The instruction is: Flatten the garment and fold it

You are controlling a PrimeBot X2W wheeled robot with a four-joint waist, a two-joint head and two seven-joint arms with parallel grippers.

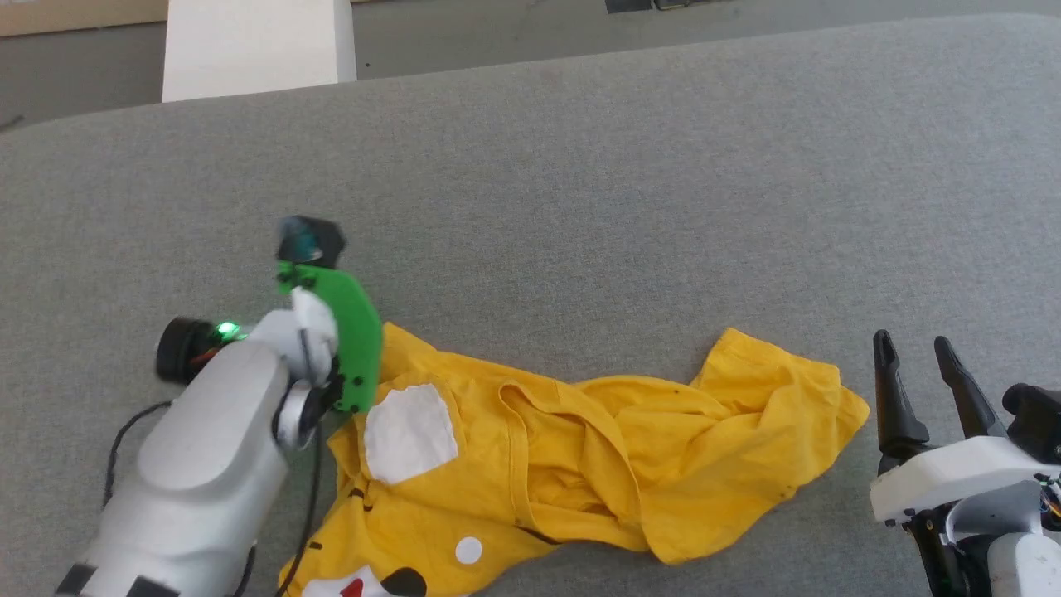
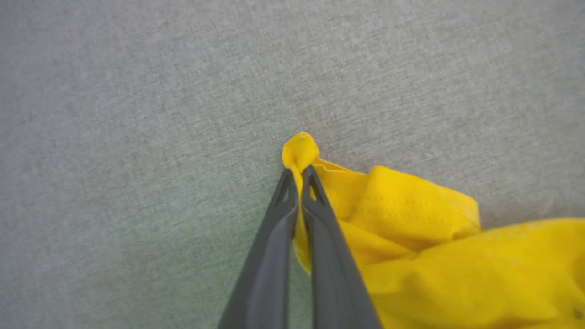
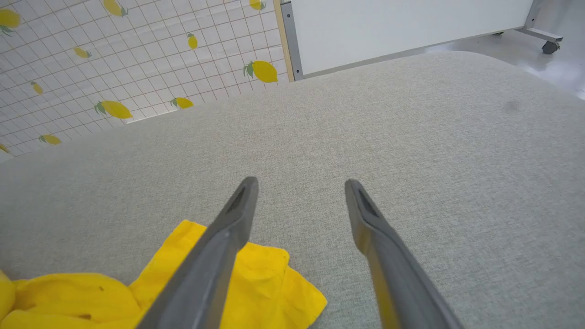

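While left claw (image 2: 299,176) pinches garment (image 1: 597,439) (crumpled), right claw (image 3: 301,182) gapes

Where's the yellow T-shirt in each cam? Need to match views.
Head view: bright yellow crumpled cotton T-shirt, lower centre.
Left wrist view: T-shirt lower right, corner pinched in shut left pincer.
Right wrist view: T-shirt lower left, beside open right pincer.
Shared landmark: the grey fabric surface beneath it.

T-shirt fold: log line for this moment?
left fingers: shut on T-shirt edge | right fingers: open, empty, beside T-shirt | T-shirt: crumpled, unfolded, on grey surface
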